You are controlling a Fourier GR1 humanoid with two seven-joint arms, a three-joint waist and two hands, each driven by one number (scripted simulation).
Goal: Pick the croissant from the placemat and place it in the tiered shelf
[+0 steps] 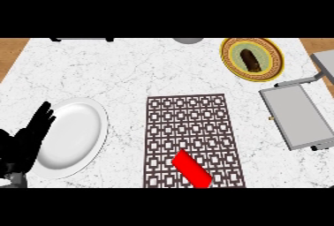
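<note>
My left hand rests open beside a white plate; a red block lies on the patterned placemat. No writing visible.

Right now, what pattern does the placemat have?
A brown lattice of small squares on the placemat, seen in the head view.

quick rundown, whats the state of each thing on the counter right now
left hand: open, fingers up, resting at the left edge over the white plate's rim
white plate: bare, nothing on it
placemat: flat, carries a red block
red block: lying tilted on the placemat's lower part
patterned plate: holds a dark brown item
dark brown item: lying on the patterned plate
tiered shelf: tray bare
right hand: not in view
</note>
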